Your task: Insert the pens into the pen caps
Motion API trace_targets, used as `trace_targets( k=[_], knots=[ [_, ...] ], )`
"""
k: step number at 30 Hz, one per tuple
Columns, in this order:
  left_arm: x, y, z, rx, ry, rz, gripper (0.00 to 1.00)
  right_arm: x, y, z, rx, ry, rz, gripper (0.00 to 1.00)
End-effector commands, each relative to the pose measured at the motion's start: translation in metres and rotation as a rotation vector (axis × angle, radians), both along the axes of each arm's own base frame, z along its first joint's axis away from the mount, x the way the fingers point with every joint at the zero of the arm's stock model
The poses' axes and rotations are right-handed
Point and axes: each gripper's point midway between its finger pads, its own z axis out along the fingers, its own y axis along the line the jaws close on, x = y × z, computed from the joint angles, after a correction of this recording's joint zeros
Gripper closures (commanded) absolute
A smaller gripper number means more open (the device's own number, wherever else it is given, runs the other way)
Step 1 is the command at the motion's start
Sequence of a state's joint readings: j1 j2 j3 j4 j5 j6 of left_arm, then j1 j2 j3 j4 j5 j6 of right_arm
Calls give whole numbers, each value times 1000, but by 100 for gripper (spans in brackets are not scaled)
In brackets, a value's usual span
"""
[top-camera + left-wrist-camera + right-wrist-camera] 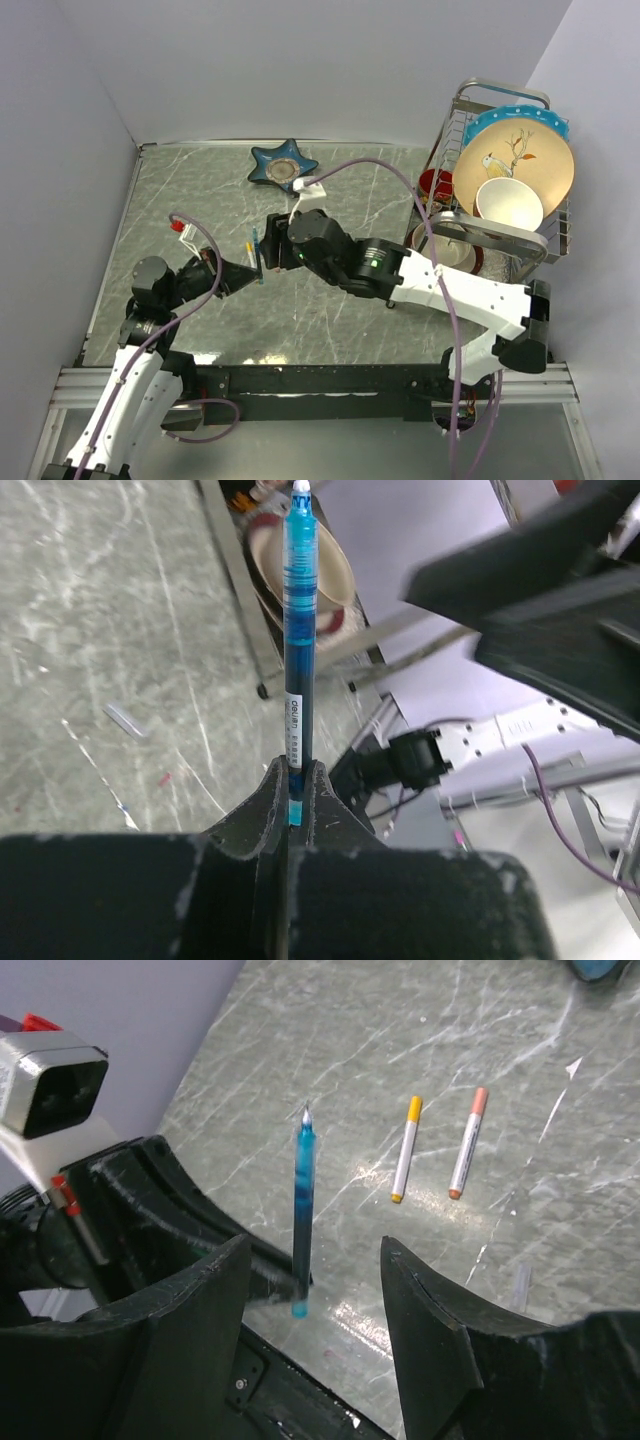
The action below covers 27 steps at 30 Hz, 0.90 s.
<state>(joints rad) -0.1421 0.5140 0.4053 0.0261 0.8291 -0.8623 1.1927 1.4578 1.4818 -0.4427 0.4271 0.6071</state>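
**A:** Status, near end first?

**B:** Left gripper [295, 780] is pinched tight on the bottom end of a blue pen [298, 630]. The pen stands upright in the air over the left-centre of the table, bare tip up. Right gripper [315, 1260] faces it with fingers spread wide. The pen sits just ahead of the fingertips and neither finger touches it.

**A:** The white pens?

**B:** Flat on the table near the grippers, side by side, not touching. One has a yellow cap [413, 1106] on its end, the other a red-orange cap [480, 1098]. Both look seated, so I'd call that pair done.

**A:** What's left?

**B:** Probably the blue one, since there's no cap on it. A small clear tube [520, 1285] lies on the table close by. It could be its cap, but I can't confirm. Nobody is holding it.

**A:** Far side?

**B:** Star dish [283, 165] at the far centre, dish rack [500, 95] at the far right. Neither is involved.
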Motion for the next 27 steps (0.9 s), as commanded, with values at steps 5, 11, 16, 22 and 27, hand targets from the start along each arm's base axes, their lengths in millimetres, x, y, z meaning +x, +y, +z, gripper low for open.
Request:
trace_targets(
  k=[5, 11, 16, 22, 27],
  knots=[
    [-25, -10, 19, -27, -94, -131, 99, 9, 29, 22, 114, -5, 73, 41],
    [-30, -13, 21, -35, -104, -159, 99, 17, 33, 14, 93, 9, 40, 48],
    [-31, -13, 24, -40, -108, -167, 99, 17, 34, 12, 97, 17, 46, 73],
    [-27, -14, 28, -48, -104, -167, 75, 4, 37, 14, 163, 15, 115, 100],
    [-24, -16, 34, -47, -123, -178, 49, -4, 39, 19, 213, 26, 150, 100]
  ],
)
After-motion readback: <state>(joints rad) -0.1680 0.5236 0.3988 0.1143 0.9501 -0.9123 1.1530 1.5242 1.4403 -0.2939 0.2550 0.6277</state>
